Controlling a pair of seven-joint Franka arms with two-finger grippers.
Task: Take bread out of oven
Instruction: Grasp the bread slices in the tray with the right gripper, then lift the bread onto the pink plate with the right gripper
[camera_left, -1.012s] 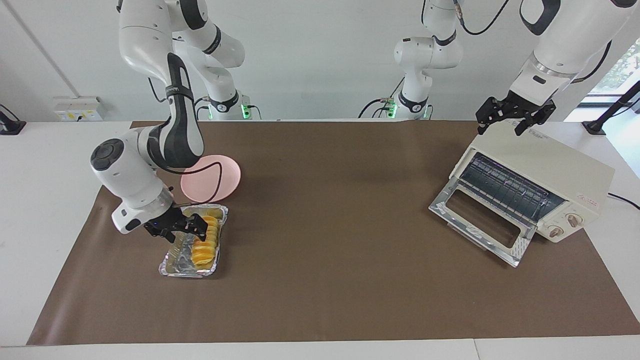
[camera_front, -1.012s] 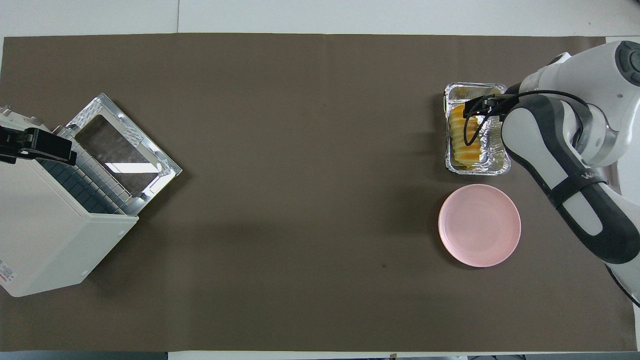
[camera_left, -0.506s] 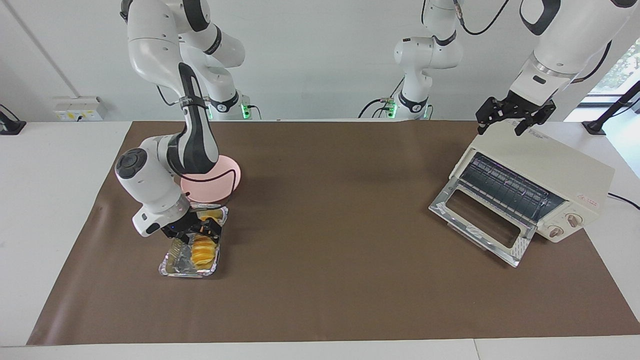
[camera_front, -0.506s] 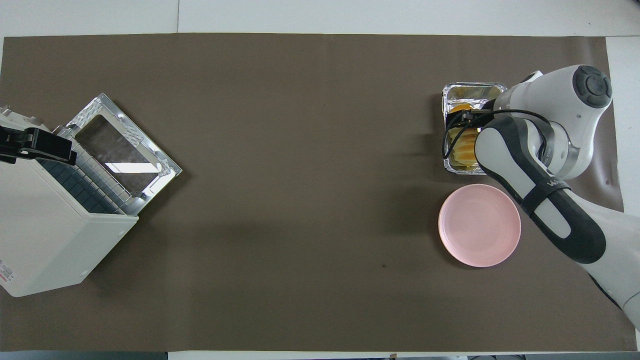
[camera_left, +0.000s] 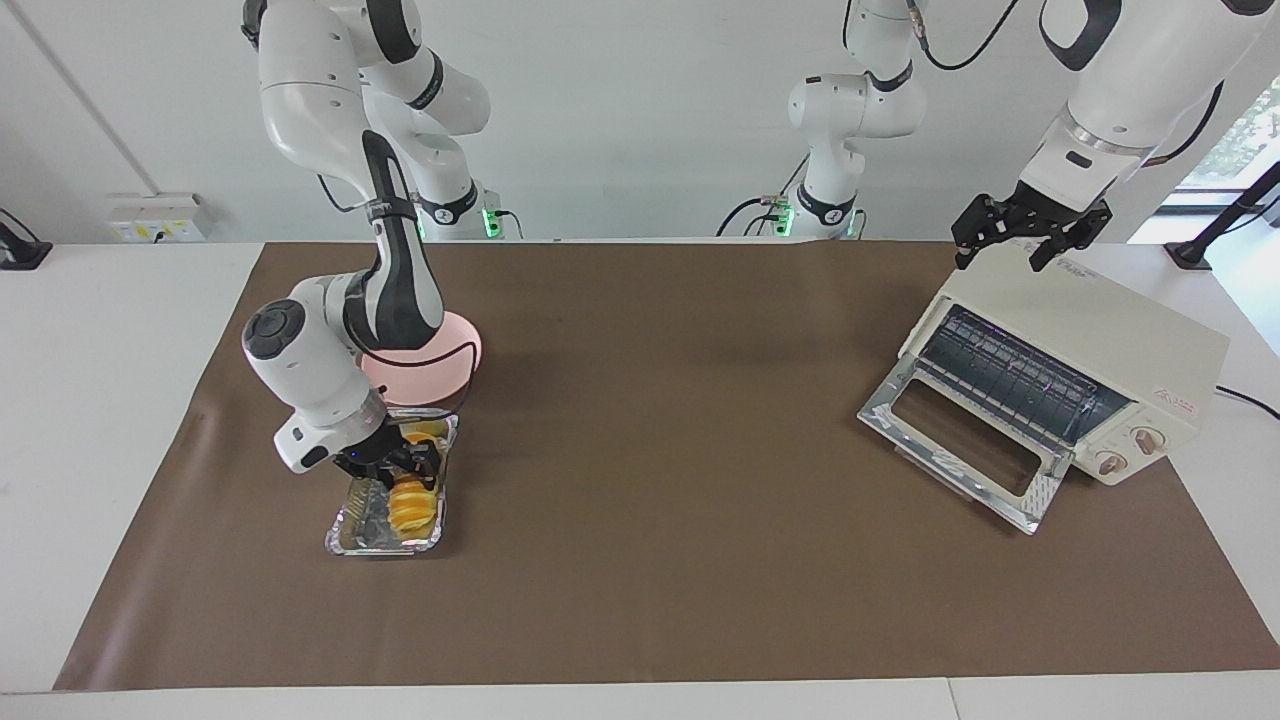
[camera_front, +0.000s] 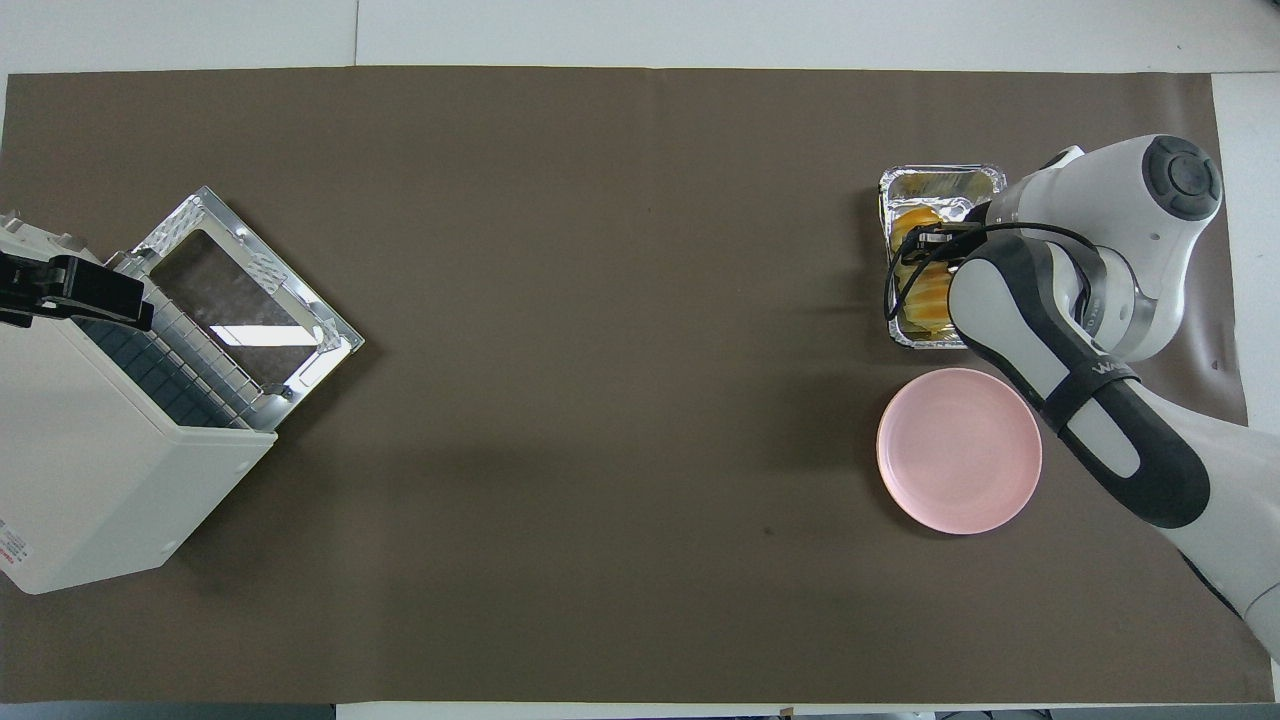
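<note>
With the oven (camera_left: 1060, 370) standing emptied at frame right, the bread (camera_left: 412, 500) is being gripped in the tray (camera_left: 345, 535) at lower left by the right gripper (camera_left: 405, 468), a lift toward the plate (camera_left: 455, 365) seemingly being called for next, while the left gripper (camera_left: 1030, 232) is being held wide over the oven.

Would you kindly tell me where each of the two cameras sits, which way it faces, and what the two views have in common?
Facing view: high across the table, looking at the robots; both arms show in part, cut off at the top edge, the left gripper over the oven, the right gripper at the bread.
Overhead view: high above the robots' end, looking steeply down and forward; the right arm's forearm and the left gripper show.
Shared, half a turn apart: oven, foil tray holding the bread, pink plate nearer the robots than the tray.
</note>
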